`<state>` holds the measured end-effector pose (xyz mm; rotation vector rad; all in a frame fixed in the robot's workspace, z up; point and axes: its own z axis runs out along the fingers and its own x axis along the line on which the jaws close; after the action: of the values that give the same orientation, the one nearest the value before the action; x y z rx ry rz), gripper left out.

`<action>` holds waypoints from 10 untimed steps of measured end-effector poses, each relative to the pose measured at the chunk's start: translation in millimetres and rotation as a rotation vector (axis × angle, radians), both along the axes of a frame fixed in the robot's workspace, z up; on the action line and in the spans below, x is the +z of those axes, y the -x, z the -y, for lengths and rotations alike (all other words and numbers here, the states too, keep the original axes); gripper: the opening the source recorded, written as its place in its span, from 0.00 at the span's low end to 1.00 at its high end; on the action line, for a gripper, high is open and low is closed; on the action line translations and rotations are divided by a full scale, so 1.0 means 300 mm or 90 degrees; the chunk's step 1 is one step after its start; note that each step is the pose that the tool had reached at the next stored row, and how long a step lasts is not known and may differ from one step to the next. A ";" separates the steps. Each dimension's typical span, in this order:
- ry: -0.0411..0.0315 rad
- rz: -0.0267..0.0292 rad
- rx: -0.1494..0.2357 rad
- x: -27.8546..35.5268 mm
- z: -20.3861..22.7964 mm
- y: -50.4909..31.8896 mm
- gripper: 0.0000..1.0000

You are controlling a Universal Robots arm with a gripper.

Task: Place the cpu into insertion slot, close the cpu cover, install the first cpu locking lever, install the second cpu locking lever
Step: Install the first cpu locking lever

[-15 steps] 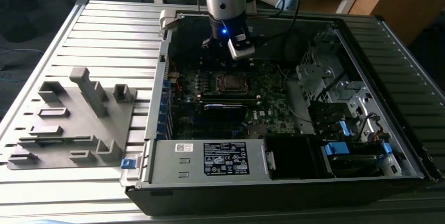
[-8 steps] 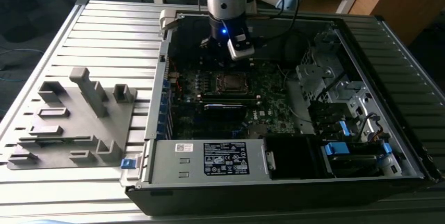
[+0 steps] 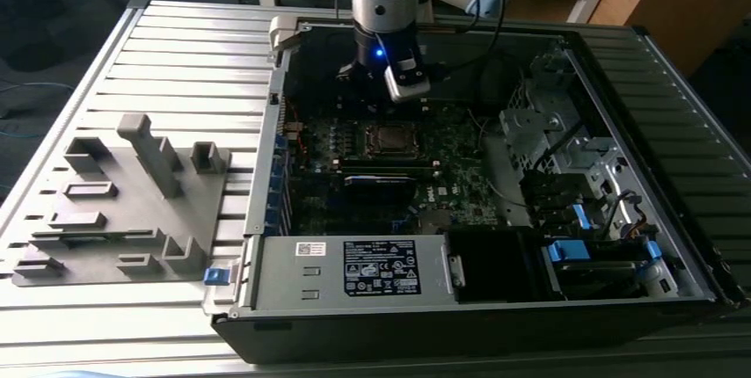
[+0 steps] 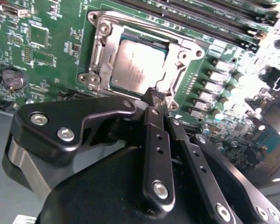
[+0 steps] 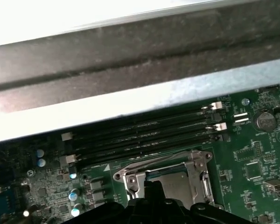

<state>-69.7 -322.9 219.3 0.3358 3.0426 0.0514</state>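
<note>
In the second wrist view the cpu [image 4: 139,65] lies flat in the insertion slot [image 4: 97,56], its silver-grey top showing. The cpu cover [image 4: 179,55], a silver frame, lies down around the chip. My gripper [image 4: 154,96] hovers just off one edge of the socket with its black fingers together and nothing between them. A thin metal lever [image 5: 154,162] runs along the socket's edge; I cannot tell whether it is latched. In the exterior view the gripper [image 3: 391,97] hangs a little beyond the socket [image 3: 388,138], inside the open computer case.
Long black memory slots [image 5: 144,135] run beside the socket, next to the case wall [image 5: 130,60]. A power supply [image 3: 352,265] and drive bays [image 3: 564,158] crowd the case. A grey fixture plate [image 3: 118,211] lies on the table at the exterior view's left.
</note>
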 end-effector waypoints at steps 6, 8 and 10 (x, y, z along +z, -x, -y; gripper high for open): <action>0.0001 -0.0003 0.004 -0.002 0.000 -0.040 0.11; 0.0001 -0.0003 0.007 -0.002 0.000 -0.049 0.11; 0.0000 -0.0003 0.015 -0.002 0.000 -0.050 0.11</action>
<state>-54.6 -323.0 218.6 0.3004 3.0472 0.0529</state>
